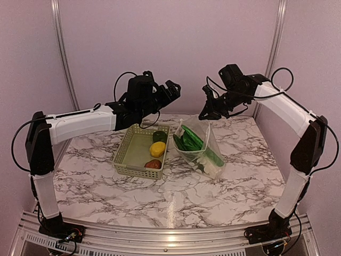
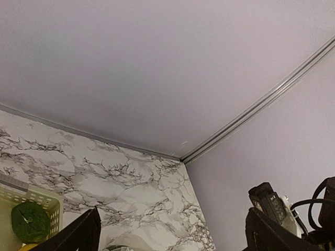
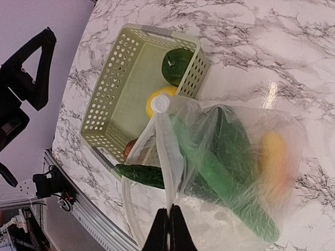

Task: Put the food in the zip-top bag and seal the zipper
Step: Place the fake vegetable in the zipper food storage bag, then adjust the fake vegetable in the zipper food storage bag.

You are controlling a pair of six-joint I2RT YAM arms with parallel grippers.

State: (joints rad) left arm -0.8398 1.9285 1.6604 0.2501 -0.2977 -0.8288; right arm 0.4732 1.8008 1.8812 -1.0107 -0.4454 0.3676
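The zip-top bag (image 1: 201, 146) stands on the table right of the basket, its mouth pulled up. My right gripper (image 3: 169, 230) is shut on the bag's mouth edge, where the zipper (image 3: 165, 151) runs. Inside the bag lie long dark green vegetables (image 3: 227, 167) and an orange-yellow fruit (image 3: 275, 157). One dark green piece (image 3: 141, 175) lies across the mouth. More food sits in the basket: a round green piece (image 1: 159, 136), a yellow fruit (image 1: 157, 149) and a brown-red piece (image 1: 153, 164). My left gripper (image 1: 171, 89) hangs open above the basket's far end, holding nothing.
The pale green lattice basket (image 1: 136, 152) sits left of the bag on the marble table (image 1: 224, 186). In the left wrist view, the basket's corner (image 2: 36, 195) and the green piece (image 2: 30, 222) show at lower left. Purple walls enclose the back and sides.
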